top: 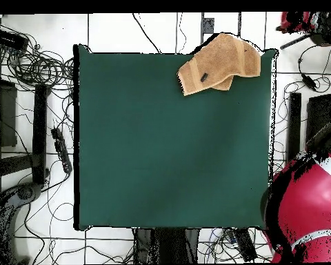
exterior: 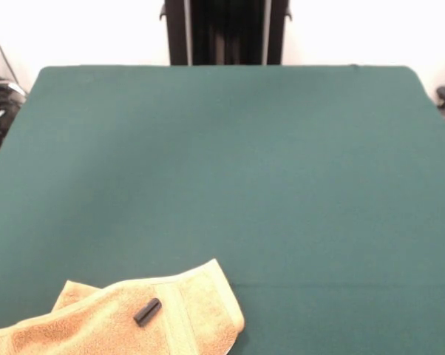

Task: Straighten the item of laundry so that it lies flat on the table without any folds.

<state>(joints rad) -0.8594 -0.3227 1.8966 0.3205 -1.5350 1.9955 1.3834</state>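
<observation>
The small golden-orange terry-cloth towel (exterior: 126, 318) lies at one corner of the table, the corner farthest from the robot's pedestal. In the front view it sits at the bottom left, running off the lower edge of the picture; in the overhead view (top: 220, 63) it sits at the top right, with its upper part reaching past the table's far edge. It is not flat. One layer is folded over another, and a corner of the lower layer pokes out at the left in the front view. A ribbed woven band crosses the towel near its free end. A small black cylinder (exterior: 147, 311) rests on top of the cloth, just beside that band, lying on its side at a slant; from above it shows as a short dark mark (top: 203, 77) on the towel's left part.

The large rectangular table with the dark green felt-like surface (exterior: 230, 170) spreads wide around the towel (top: 168, 152).

The black pedestal (exterior: 226, 31) stands at the table's far side in the front view. From above, the red and black arm (top: 313, 200) is drawn off to the right, beside the table. I cannot make out the gripper in either view, so its state cannot be told. Cables (top: 37, 62) lie on the white tiled floor around the table.
</observation>
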